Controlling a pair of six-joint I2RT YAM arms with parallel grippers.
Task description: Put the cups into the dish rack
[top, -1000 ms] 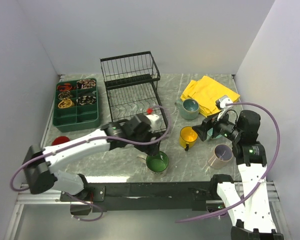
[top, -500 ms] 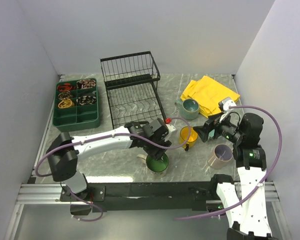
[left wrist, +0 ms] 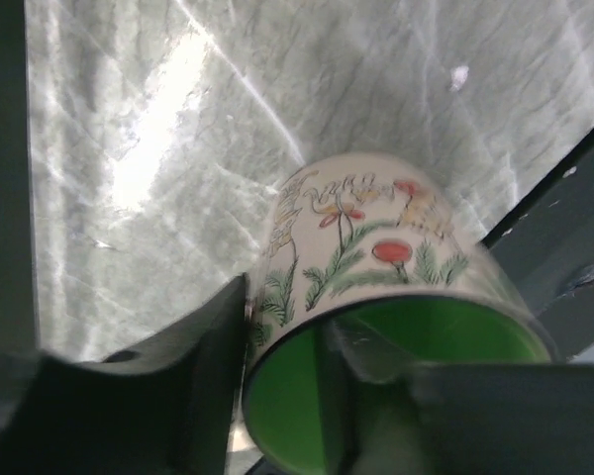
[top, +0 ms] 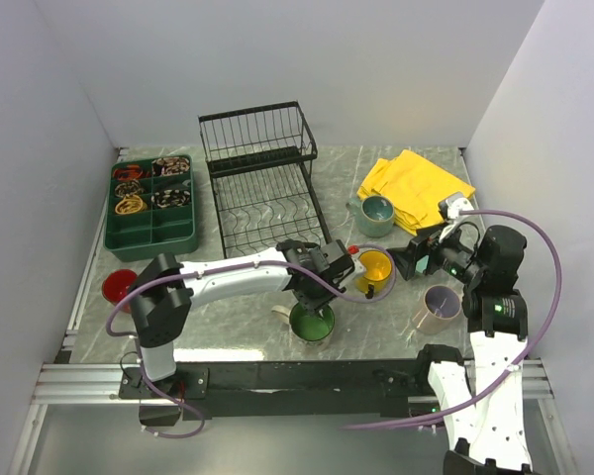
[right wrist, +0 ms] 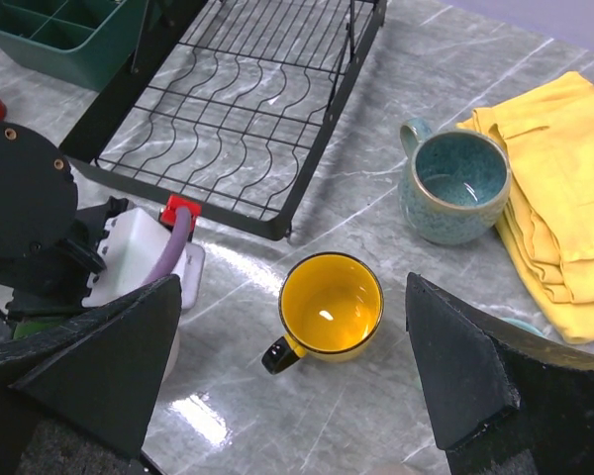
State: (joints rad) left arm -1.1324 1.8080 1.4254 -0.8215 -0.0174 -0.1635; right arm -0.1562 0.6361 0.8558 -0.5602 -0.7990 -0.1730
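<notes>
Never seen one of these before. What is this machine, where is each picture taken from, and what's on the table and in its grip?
These are two robot arms bolted to the table's near edge, each ending in two-finger jaws. The wide picture comes from a fixed camera above and behind them; the other two come from a camera on each wrist. On the table stand a black dish rack, a green compartment tray, a yellow cloth, a red mug, teal mug, yellow mug and beige mug. The left arm reaches to a cream mug with a green inside; its wrist view shows the jaws straddling the rim, though whether they clamp it is unclear. The right arm holds nothing: its jaws are open, facing the yellow mug.
</notes>
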